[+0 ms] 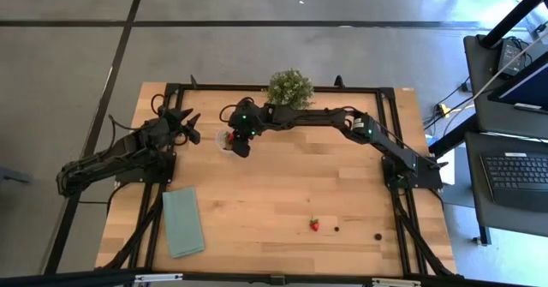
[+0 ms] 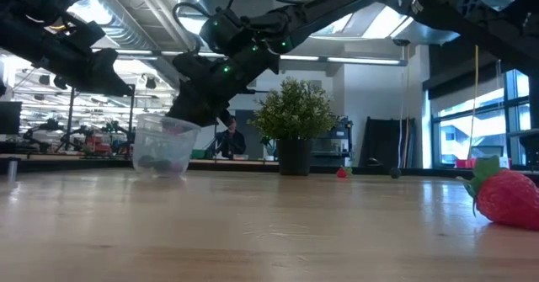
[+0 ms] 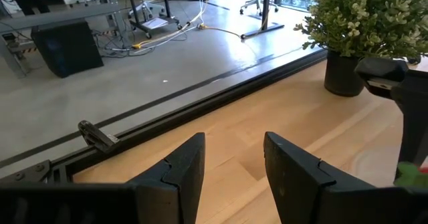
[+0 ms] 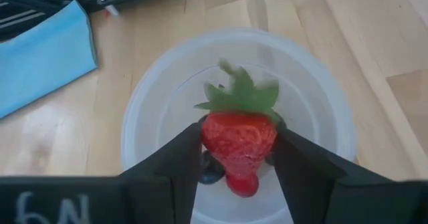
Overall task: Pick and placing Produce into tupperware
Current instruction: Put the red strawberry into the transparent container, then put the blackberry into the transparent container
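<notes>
Left gripper [image 1: 190,124] released, hovering left of the cup [image 1: 225,140]. Right gripper [image 4: 234,158] grasping one strawberry [image 4: 239,144] directly over the cup; a dark berry [image 4: 211,175] lies inside. One cloth [image 1: 183,222], one plant [image 1: 290,87]. On the wooden desk [image 1: 282,184]: one strawberry, two dark berries, front right.

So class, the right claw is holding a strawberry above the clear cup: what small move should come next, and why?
Probably open the right claw and drop the strawberry. It already hangs over the middle of the tupperware, which holds a dark berry. The left claw waits open nearby.
</notes>
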Robot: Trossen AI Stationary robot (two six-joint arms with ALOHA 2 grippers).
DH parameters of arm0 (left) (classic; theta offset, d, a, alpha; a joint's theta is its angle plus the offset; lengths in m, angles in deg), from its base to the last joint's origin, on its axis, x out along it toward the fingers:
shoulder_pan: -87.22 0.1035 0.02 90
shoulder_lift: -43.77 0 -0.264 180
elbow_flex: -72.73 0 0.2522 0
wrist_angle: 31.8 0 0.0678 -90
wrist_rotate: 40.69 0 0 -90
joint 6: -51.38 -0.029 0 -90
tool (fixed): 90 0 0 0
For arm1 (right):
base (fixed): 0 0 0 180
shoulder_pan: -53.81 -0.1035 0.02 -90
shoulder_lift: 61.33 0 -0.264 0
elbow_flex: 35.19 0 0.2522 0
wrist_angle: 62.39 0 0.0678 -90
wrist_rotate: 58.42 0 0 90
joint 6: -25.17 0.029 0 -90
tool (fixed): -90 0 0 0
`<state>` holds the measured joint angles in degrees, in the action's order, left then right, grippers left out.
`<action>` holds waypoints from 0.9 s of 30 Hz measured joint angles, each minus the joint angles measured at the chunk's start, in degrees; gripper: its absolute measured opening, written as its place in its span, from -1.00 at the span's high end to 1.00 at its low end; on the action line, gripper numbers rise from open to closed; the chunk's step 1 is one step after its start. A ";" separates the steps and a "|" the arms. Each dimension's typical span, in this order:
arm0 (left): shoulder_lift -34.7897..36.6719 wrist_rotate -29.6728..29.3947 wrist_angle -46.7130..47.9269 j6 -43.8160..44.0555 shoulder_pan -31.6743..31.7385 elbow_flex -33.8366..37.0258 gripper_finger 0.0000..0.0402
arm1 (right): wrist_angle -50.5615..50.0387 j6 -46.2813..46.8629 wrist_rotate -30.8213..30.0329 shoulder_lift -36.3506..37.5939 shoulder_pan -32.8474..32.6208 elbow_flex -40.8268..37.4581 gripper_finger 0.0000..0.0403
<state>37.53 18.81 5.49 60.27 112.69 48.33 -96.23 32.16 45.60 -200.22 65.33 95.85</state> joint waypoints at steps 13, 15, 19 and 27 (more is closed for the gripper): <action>0.00 0.00 -0.01 0.00 0.00 0.01 0.28 | -1.86 -0.07 0.03 -0.18 -0.01 2.29 0.03; 0.00 0.00 0.00 0.01 0.00 0.01 0.28 | -2.87 -0.66 0.04 -0.20 -0.01 5.08 0.03; 0.00 0.00 -0.02 0.00 0.00 0.01 0.28 | -7.33 -3.52 0.04 -0.20 -0.01 14.08 0.03; 0.00 -0.04 -0.05 0.00 0.01 0.00 0.28 | -8.11 -6.08 0.15 10.27 2.50 14.41 0.03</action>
<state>37.53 18.77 5.45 60.27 112.70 48.33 -104.34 26.08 45.76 -189.95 67.84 110.26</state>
